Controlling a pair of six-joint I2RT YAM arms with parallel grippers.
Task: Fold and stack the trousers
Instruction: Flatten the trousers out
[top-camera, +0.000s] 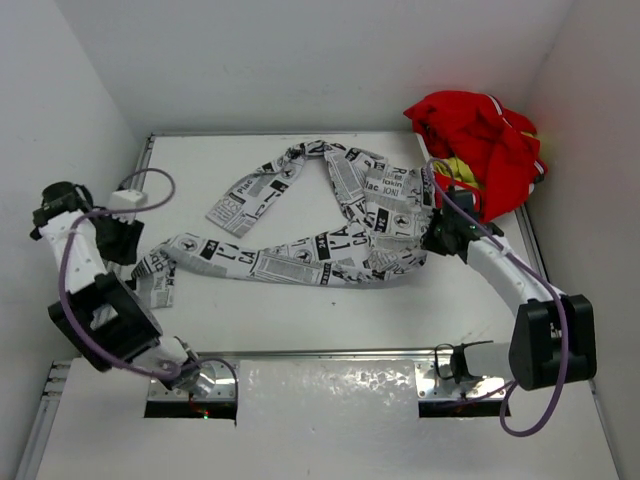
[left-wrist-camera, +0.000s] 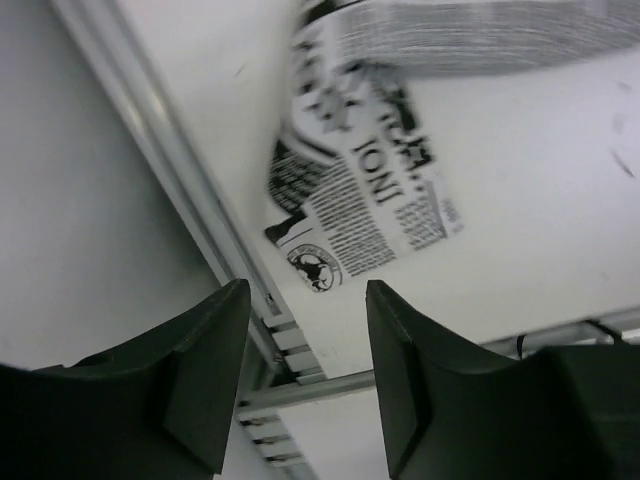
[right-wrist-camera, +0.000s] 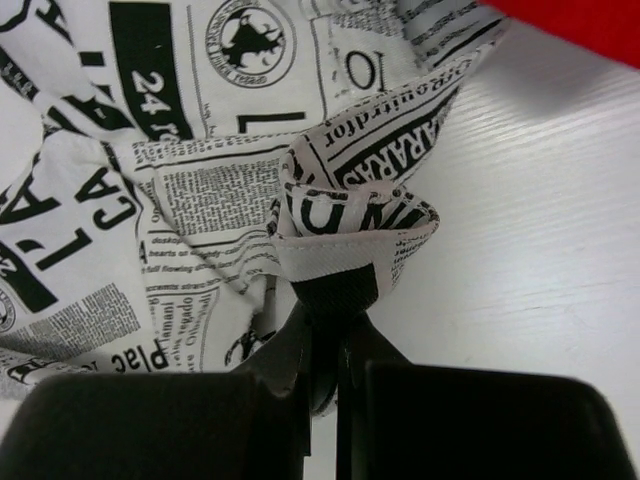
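The trousers (top-camera: 320, 225), white with black newspaper print, lie strewn across the table, one leg running left and the other looping toward the back. My right gripper (top-camera: 438, 236) is shut on a bunched hem of the trousers (right-wrist-camera: 350, 235) at their right end, the cloth pinched between the closed jaws of the gripper (right-wrist-camera: 335, 305). My left gripper (top-camera: 128, 252) hovers at the left leg's end. Seen from the left wrist, that gripper (left-wrist-camera: 305, 295) is open with nothing between its fingers, and the leg end (left-wrist-camera: 360, 200) lies on the table beyond them.
A red garment (top-camera: 480, 135) with yellow and white trim is heaped at the back right corner, close behind my right gripper. A metal rail (left-wrist-camera: 190, 190) borders the table's left edge against the white wall. Purple cables loop off both arms.
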